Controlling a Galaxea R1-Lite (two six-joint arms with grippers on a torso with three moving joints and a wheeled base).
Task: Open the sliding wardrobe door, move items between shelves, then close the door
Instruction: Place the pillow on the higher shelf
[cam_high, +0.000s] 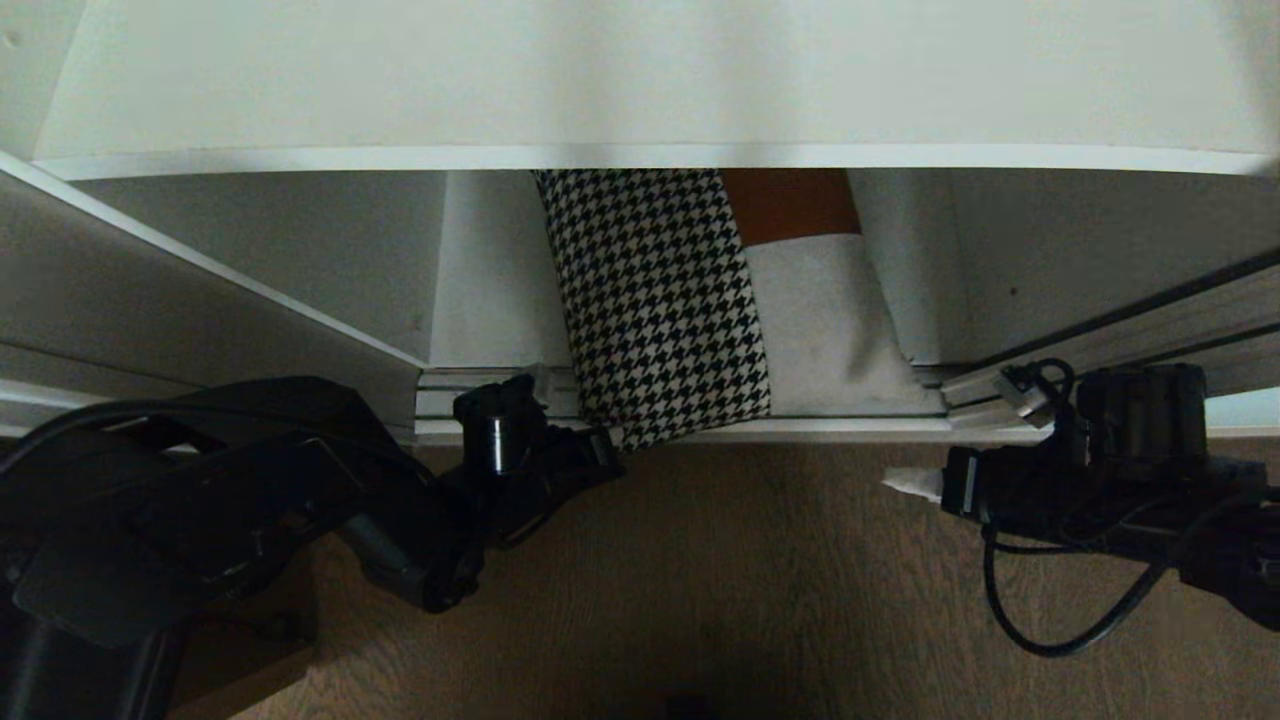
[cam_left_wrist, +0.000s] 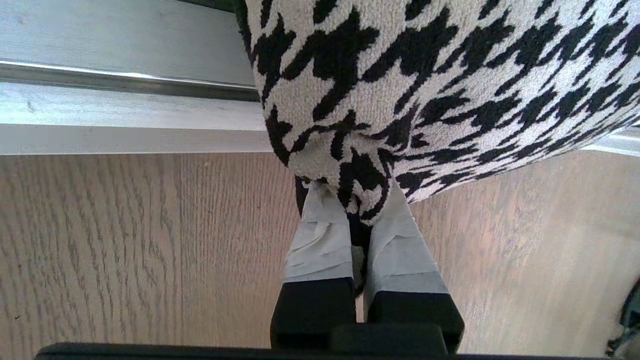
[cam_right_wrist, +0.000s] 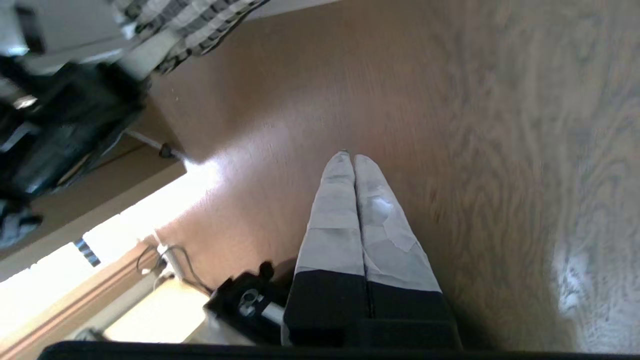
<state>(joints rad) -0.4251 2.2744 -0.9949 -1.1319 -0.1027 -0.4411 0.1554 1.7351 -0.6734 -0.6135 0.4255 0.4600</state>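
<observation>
Left wrist view: left gripper pinches the cushion's corner on the bottom shelf — lift slowly, clearing the board above; right gripper closed, empty.

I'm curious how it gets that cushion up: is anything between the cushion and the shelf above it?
Nothing visible. The cushion stands beneath the upper shelf, whose front edge overhangs its top. The left gripper, pinching its bottom corner, would probably have to pull it outward first.
</observation>
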